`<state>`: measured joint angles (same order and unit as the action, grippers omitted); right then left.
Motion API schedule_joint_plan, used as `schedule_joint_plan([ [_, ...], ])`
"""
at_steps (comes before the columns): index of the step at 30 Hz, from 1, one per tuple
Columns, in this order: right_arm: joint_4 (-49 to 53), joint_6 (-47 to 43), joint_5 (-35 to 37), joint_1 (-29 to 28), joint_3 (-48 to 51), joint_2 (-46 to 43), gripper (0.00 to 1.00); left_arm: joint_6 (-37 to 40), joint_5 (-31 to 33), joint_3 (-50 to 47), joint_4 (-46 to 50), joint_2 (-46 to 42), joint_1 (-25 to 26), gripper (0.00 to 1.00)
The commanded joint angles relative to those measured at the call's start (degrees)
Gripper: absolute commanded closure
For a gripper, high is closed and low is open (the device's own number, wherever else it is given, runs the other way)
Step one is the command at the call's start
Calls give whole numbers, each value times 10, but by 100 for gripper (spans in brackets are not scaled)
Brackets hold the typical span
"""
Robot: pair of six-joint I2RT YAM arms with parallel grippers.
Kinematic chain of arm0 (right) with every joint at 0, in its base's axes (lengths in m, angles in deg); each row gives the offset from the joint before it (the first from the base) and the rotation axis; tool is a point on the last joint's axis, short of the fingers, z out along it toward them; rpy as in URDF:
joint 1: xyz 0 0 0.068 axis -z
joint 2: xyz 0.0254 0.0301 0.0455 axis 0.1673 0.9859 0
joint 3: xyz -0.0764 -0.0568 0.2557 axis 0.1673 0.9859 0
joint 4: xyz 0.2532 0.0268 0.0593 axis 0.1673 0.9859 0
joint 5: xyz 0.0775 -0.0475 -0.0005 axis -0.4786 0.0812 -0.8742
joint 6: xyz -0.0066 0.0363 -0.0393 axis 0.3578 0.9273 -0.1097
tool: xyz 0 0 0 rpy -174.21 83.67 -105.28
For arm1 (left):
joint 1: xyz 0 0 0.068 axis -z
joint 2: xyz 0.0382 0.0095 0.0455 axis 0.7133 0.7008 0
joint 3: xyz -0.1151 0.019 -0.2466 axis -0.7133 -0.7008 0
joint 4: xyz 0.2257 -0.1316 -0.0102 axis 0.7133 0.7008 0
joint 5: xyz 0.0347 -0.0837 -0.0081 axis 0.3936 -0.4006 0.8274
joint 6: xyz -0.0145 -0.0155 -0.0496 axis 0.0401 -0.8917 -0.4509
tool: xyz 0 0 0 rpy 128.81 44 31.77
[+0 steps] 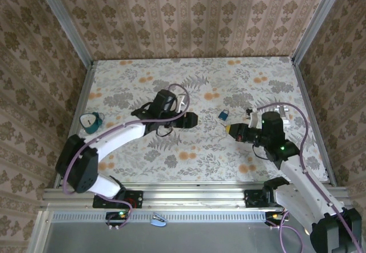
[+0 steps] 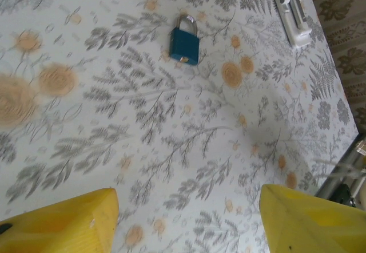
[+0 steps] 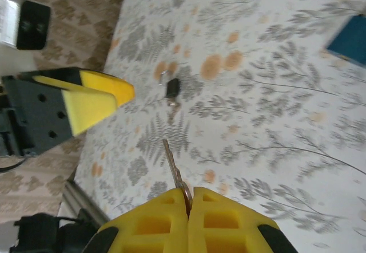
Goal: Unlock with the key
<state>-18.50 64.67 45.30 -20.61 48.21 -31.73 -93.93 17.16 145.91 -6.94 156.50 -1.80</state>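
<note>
A small blue padlock (image 1: 223, 115) with a silver shackle lies flat on the floral table; in the left wrist view the padlock (image 2: 185, 44) is well ahead of the fingers. My right gripper (image 3: 189, 204) is shut on the head of a silver key (image 3: 171, 161), whose blade points forward over the table. In the top view the right gripper (image 1: 228, 130) is just near-right of the padlock. My left gripper (image 2: 189, 224) is open and holds nothing between its yellow fingers (image 2: 63, 224). From above, the left gripper (image 1: 191, 119) hovers left of the padlock.
A second key with a black head (image 3: 171, 90) lies on the table between the two grippers. A white plastic piece (image 2: 294, 15) sits near the right edge. A teal object (image 1: 90, 121) rests at the table's left side. Walls enclose three sides.
</note>
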Motion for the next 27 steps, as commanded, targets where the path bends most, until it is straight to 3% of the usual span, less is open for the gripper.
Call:
schedule_joint_plan([
  [1,55,12,39,23,14,-29,100,18,33,59,20,51,16,33],
  [12,143,42,129,59,46,-126,100,74,136,262,103,243,80,31],
  [18,152,63,140,64,69,-156,100,94,203,294,45,296,102,27],
  [27,164,76,149,66,87,-179,100,115,251,418,88,414,115,27],
])
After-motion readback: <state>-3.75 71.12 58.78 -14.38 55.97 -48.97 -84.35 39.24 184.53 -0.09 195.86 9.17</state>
